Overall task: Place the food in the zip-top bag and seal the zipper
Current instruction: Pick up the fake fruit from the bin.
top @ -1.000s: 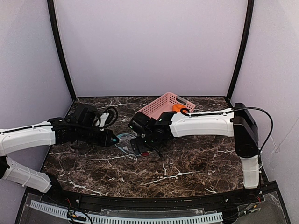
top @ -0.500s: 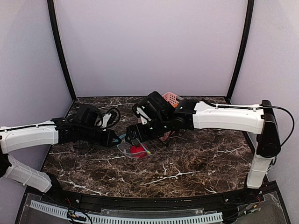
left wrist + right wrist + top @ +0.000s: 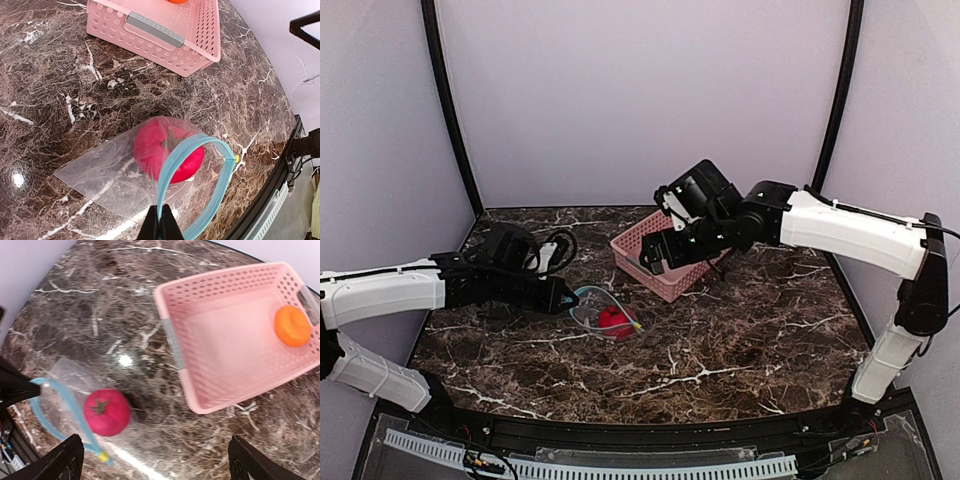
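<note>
A pink slotted basket [image 3: 665, 255] sits at the back centre of the dark marble tabletop [image 3: 750, 340]. The orange food [image 3: 292, 326] lies in one corner of it, and the right gripper [image 3: 155, 462] hangs above the basket's left end, jaws spread wide and empty. Lower left of the basket and apart from it, the clear zip-top bag [image 3: 100, 175] lies flat with the red food [image 3: 165, 152] inside near its mouth. The teal zipper [image 3: 170, 165] gapes in a loop, and the left gripper [image 3: 161, 222] has its jaws pinched tight on that strip.
</note>
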Tool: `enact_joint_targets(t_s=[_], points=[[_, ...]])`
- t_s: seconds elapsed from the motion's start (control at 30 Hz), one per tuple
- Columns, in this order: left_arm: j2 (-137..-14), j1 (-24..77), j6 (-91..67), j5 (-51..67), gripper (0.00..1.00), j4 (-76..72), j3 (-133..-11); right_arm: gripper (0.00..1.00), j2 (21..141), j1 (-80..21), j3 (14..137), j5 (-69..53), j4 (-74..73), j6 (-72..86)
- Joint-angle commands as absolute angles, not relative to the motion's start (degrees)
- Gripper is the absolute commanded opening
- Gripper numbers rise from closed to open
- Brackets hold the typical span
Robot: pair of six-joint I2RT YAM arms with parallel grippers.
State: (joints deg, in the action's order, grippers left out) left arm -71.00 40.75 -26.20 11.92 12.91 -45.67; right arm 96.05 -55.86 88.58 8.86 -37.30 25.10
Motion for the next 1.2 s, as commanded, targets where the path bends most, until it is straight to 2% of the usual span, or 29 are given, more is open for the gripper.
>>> enact_joint_targets(t_s=[0.0, 0.27, 0.63, 0.9, 1.17], points=[[-68.6, 40.5, -26.7, 11.3, 0.01, 12.1, -44.1, 0.99, 99.1, -49.8, 90.2, 13.3, -44.5, 20.6], [-67.0, 40.5, -28.7, 11.1, 0.01, 10.7, -42.4, 0.99, 110.8, -41.1, 100.8, 15.2, -45.2, 15.0], [-64.5, 40.5, -31.3, 11.3, 0.01, 8.3, -39.9, 0.99, 126.7, -34.2, 116.0, 18.4, -46.9, 14.9], [-63.7, 40.5, -30.9, 10.6, 0.01, 8.2, -39.3, 0.99, 134.3, -30.0, 123.9, 14.5, -46.8, 15.0], [-63.9, 40.5, -30.2, 10.9, 0.01, 8.8, -39.6, 0.98, 139.2, -27.2, 126.2, 9.5, -45.6, 14.3]])
